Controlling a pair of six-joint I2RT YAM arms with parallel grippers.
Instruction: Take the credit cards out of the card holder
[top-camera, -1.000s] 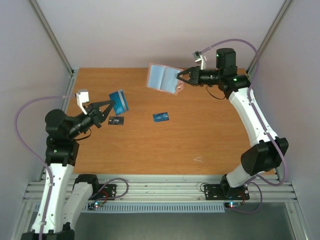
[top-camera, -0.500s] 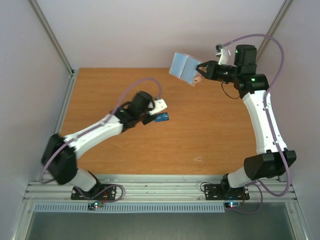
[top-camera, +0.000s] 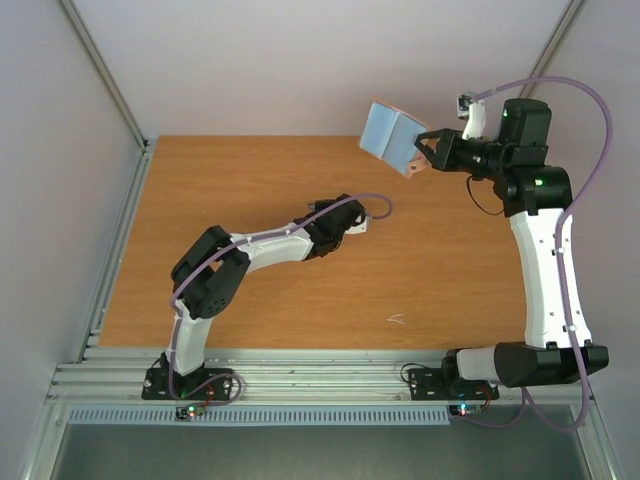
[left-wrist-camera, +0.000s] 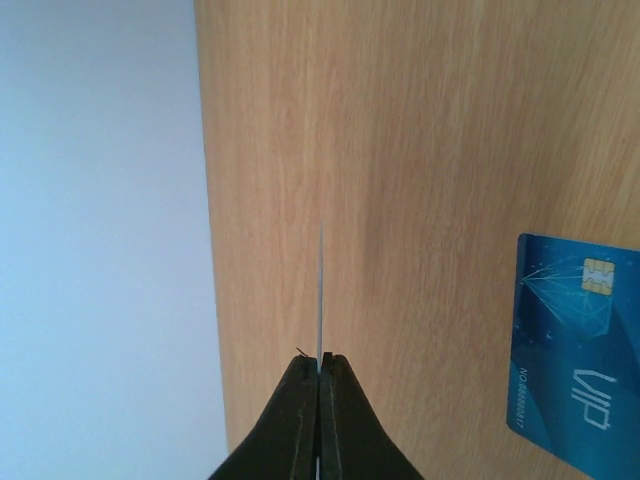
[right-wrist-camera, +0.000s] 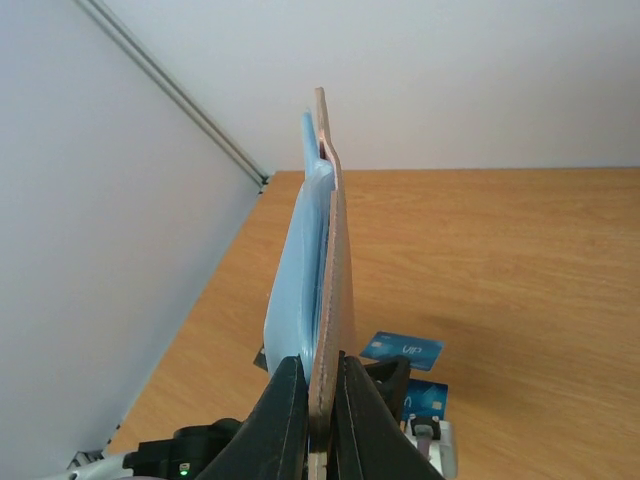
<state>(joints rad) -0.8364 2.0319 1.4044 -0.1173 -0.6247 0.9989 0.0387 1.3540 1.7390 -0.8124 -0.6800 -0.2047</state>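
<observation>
The card holder (top-camera: 392, 138), light blue inside and taupe outside, hangs in the air over the table's back right with my right gripper (top-camera: 425, 150) shut on one edge. The right wrist view shows the card holder (right-wrist-camera: 325, 250) edge-on between the right gripper's (right-wrist-camera: 322, 365) jaws. My left gripper (left-wrist-camera: 321, 358) is shut on a thin card (left-wrist-camera: 321, 290) seen edge-on. Beside it a blue card marked VIP (left-wrist-camera: 580, 350) lies flat on the table (top-camera: 450, 270). From above, the left arm (top-camera: 270, 245) hides the cards.
Grey walls and slanted metal posts (top-camera: 100, 70) close in the table's back and sides. An aluminium rail (top-camera: 320, 375) with both arm bases runs along the near edge. A small white scuff (top-camera: 397, 319) marks the wood at front right.
My left arm swung from the table's left side to its middle, carrying its card to beside the lying blue card. My right gripper carried the card holder rightward and turned it a little clockwise.
</observation>
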